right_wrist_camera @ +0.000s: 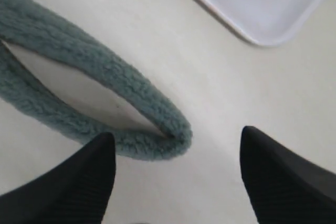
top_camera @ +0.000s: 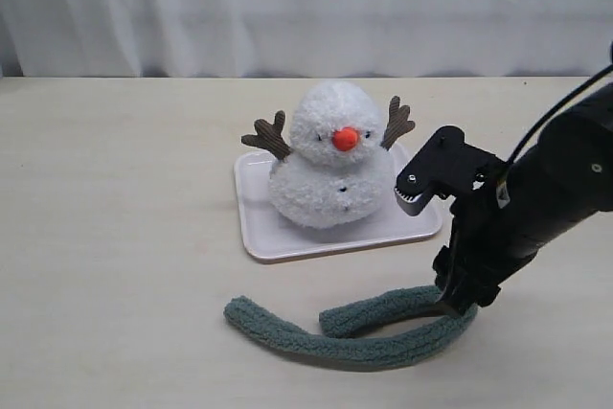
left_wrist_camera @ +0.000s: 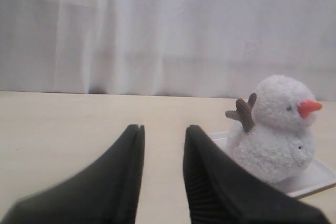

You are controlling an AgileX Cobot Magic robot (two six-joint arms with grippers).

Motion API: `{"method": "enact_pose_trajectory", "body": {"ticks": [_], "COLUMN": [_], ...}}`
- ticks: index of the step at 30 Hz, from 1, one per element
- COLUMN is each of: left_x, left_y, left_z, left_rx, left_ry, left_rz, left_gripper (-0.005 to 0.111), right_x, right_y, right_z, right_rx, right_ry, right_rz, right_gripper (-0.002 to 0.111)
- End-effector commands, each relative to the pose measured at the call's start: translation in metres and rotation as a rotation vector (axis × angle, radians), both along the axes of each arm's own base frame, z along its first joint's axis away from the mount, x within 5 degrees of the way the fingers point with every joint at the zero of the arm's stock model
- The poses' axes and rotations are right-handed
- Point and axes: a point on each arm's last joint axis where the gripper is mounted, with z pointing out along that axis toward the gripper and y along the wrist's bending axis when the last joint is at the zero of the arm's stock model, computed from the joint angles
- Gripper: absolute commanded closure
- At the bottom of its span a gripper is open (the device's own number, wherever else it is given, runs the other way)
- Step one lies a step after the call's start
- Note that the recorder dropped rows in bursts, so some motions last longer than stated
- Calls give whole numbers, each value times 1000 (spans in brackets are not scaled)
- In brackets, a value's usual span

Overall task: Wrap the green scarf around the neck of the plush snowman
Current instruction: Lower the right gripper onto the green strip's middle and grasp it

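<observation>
Bare pale wooden desk [top_camera: 115, 237] left of the white rectangular plastic tray [top_camera: 261, 232] offers open passage. The fluffy white plush snowman [top_camera: 326, 179], brown twig arms raised, occupies the tray's middle. The folded sage-green fuzzy scarf [top_camera: 287, 337] bars the near desk, its bend lying below the black right end effector's [right_wrist_camera: 177, 134] spread jaws.

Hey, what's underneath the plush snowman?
The plush snowman sits on a white tray, which rests on the pale table. Bare tray shows in front and at both sides; the patch directly beneath its body is covered.
</observation>
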Motion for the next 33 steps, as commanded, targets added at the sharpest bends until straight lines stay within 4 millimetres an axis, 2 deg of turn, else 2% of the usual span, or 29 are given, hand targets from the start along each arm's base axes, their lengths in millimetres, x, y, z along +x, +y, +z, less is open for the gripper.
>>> {"method": "enact_pose_trajectory", "body": {"ticks": [1, 6, 12, 15, 19, 26, 33], "left_x": [0, 0, 0, 0, 0, 0, 0], "left_y": [0, 0, 0, 0, 0, 0, 0], "left_z": [0, 0, 0, 0, 0, 0, -1], "left_rx": [-4, -4, -4, -4, -4, -4, -4], "left_ry": [-4, -4, -2, -2, -2, -2, 0], "left_rz": [-2, -2, -2, -2, -2, -2, -2], "left_gripper": [80, 80, 80, 80, 80, 80, 80], "right_x": [11, 13, 21, 24, 27, 27, 27], "right_y": [-2, 5, 12, 10, 6, 8, 12], "right_z": [-10, -25, -32, -38, -45, -50, -73], "right_rx": [-96, -55, 12, -27, -72, -52, -61], "right_ry": [96, 177, 124, 123, 104, 123, 206], "right_rz": [-186, -250, -283, -262, -331, -374, -356], "right_gripper": [45, 45, 45, 45, 45, 45, 45]}}
